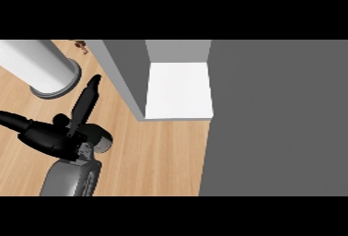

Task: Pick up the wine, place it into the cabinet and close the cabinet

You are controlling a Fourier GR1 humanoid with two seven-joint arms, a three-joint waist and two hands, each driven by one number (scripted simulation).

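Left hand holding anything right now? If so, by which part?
Nothing. The left hand is open, fingers straight and spread wide apart, nothing between them. The right hand is not in view.

Kitchen: wooden counter [156, 156] with an open cabinet [178, 90].

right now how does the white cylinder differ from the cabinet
The white cylinder is round with a grey base ring; the cabinet is boxy with flat grey walls. The cylinder stands closed at the far left; the cabinet is open, showing a white shelf. Both stand on the wooden counter.
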